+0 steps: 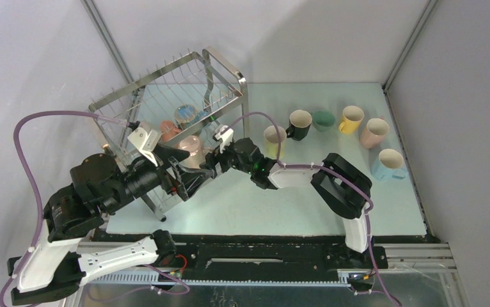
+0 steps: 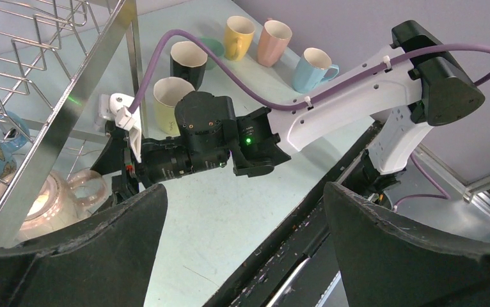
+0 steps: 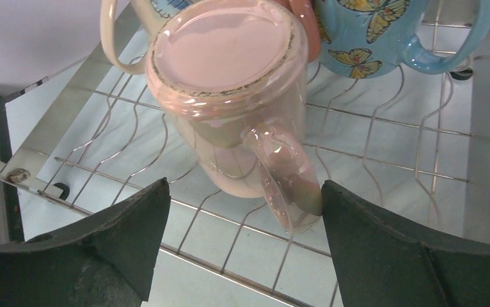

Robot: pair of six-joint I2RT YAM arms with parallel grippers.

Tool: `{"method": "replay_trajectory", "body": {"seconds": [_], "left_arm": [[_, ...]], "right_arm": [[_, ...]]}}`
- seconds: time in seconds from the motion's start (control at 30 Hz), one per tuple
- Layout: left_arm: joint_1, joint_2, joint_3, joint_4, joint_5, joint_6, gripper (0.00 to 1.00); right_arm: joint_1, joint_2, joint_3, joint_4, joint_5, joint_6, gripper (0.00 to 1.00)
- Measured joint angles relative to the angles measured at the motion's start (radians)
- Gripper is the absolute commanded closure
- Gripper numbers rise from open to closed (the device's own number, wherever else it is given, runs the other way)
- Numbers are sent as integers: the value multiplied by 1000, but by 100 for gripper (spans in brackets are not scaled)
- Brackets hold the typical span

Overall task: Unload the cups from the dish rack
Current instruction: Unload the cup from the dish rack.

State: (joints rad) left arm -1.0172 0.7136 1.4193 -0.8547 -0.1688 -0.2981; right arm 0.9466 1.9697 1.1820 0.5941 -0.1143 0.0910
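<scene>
Pink mug [image 3: 229, 96] is standing upside down on the lower wires of the dish rack [image 1: 245, 105], touching a butterfly-patterned blue mug [image 3: 383, 32]. Right gripper [image 3: 242, 192] is standing released, flanking the pink mug's handle. Left gripper [image 2: 242, 192] is hanging released beside the rack.

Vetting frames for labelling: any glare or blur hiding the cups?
Right wrist: glare streaks on the upturned glossy pink ceramic mug, outline clear. Left wrist: a pale glossy mug behind the shiny steel wire rack is blown out. Top external: even light, no blur.
</scene>
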Motion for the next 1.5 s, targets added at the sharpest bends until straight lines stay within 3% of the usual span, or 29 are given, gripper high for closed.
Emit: {"method": "replay_trajectory", "body": {"seconds": [0.43, 0.87, 1.07, 1.23, 1.5], "left_arm": [[0, 0, 0, 1, 0, 0, 0], [0, 0, 0, 8, 8, 0, 0], [0, 0, 0, 8, 8, 0, 0], [0, 0, 0, 8, 8, 0, 0], [0, 0, 0, 8, 7, 0, 0]], "right_arm": [[53, 0, 0, -2, 48, 5, 36], [55, 66, 129, -45, 96, 0, 47], [55, 80, 143, -58, 98, -11, 65], [57, 80, 149, -71, 105, -21, 100], [65, 80, 151, -74, 121, -27, 100]]}}
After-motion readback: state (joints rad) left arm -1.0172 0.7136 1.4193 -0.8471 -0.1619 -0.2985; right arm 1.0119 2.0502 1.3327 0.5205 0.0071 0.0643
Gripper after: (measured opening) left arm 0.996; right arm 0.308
